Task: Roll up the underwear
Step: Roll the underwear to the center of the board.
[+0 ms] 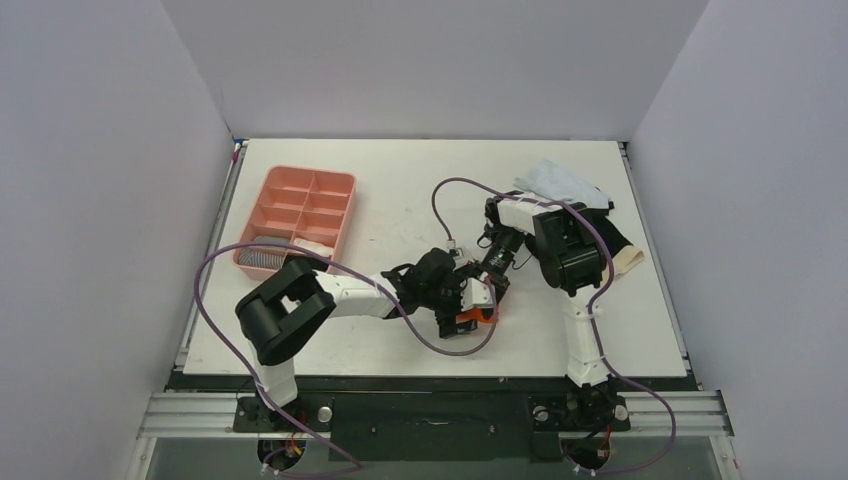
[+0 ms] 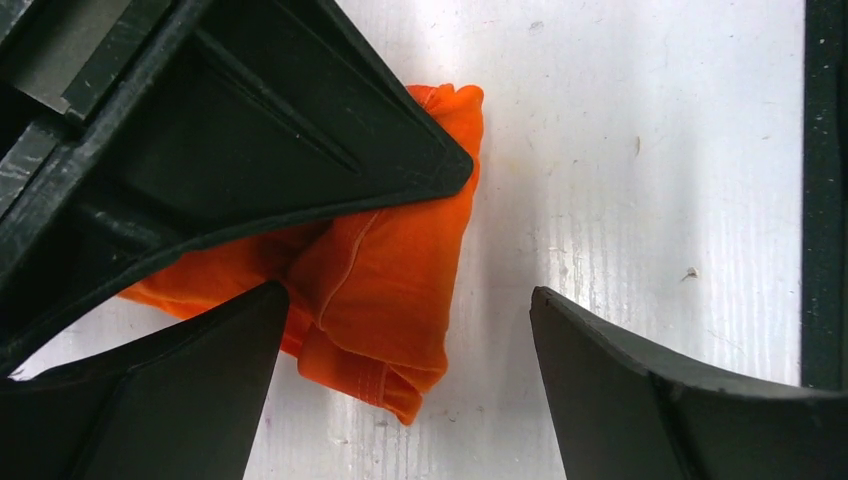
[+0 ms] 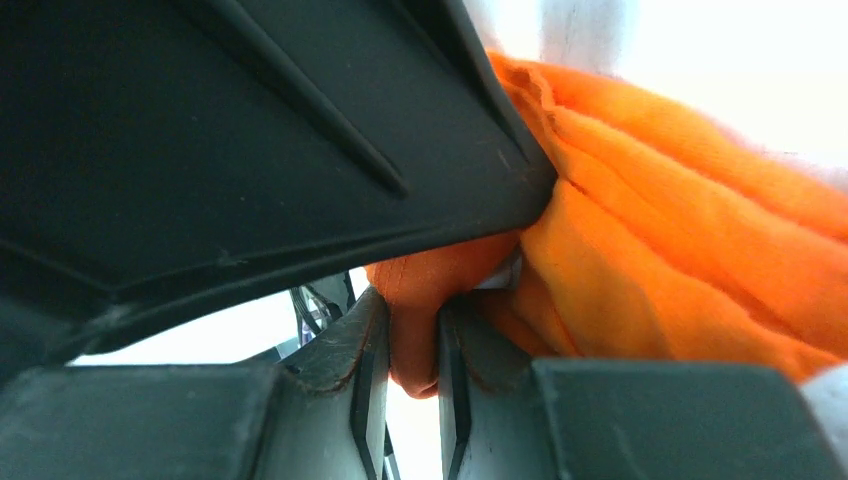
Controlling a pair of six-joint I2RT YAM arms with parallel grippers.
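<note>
Right jaws clamp the orange underwear (image 2: 390, 270), left jaws gape over it near the tabletop's (image 1: 420, 180) near edge: loosely bundled, I judge, with the black underwear (image 1: 618, 238) at the right edge not yet rolled.

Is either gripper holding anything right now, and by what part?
The right gripper is shut on the orange underwear, pinching a small fold at its edge. The left gripper stands open around it, holding nothing.
</note>
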